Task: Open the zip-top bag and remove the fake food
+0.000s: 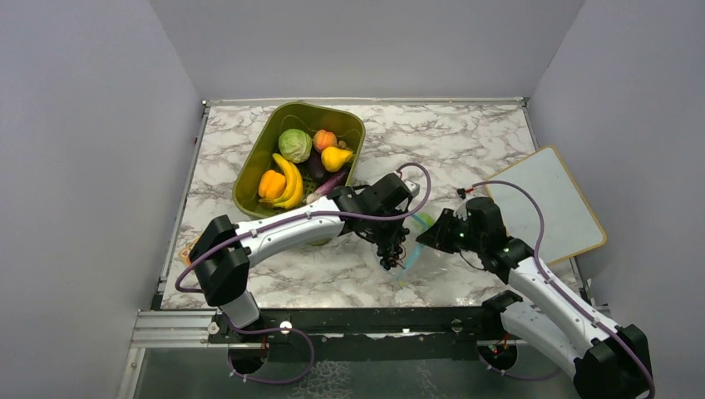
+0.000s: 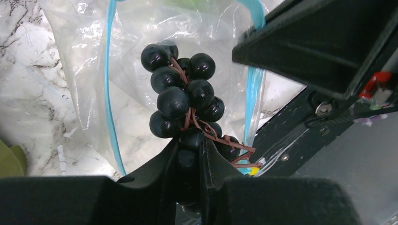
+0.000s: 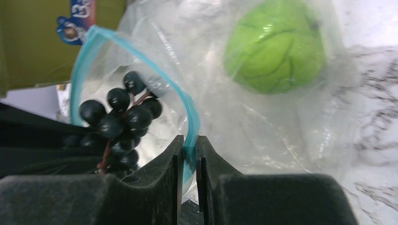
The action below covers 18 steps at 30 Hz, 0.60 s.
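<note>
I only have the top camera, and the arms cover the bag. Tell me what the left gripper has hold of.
Observer: The left gripper is shut on a grape bunch, dark and plastic, pinched at its lower end.
Operator: Now report the right gripper.
Observer: The right gripper is shut on the blue zipper strip, and the strip loops open beside it.
Operator: Say what else is in the bag.
Observer: A green round piece shows through the clear plastic of the zip-top bag, away from the mouth.
</note>
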Each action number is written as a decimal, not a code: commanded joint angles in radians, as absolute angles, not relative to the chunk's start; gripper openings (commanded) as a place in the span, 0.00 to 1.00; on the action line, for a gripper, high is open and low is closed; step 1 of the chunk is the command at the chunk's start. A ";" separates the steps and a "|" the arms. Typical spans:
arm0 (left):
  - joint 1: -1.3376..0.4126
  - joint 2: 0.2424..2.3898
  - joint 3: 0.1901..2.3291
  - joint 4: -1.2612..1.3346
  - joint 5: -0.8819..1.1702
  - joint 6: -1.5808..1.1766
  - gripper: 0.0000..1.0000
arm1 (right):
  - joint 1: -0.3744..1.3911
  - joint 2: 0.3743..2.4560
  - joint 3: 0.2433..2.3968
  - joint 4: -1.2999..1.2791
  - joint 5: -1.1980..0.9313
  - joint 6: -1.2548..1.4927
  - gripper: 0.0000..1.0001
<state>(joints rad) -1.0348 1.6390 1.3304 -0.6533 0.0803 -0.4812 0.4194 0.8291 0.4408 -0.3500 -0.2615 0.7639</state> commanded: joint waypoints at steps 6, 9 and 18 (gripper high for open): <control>-1.007 1.608 1.337 -0.474 0.128 -0.661 0.00 | 0.419 0.800 0.445 -0.277 -0.360 0.777 0.16; -0.984 1.579 1.343 -0.470 0.147 -0.635 0.00 | 0.419 0.798 0.451 -0.310 -0.317 0.776 0.16; -0.898 1.468 1.265 -0.549 0.256 -0.509 0.00 | 0.419 0.816 0.471 -0.366 -0.244 0.763 0.16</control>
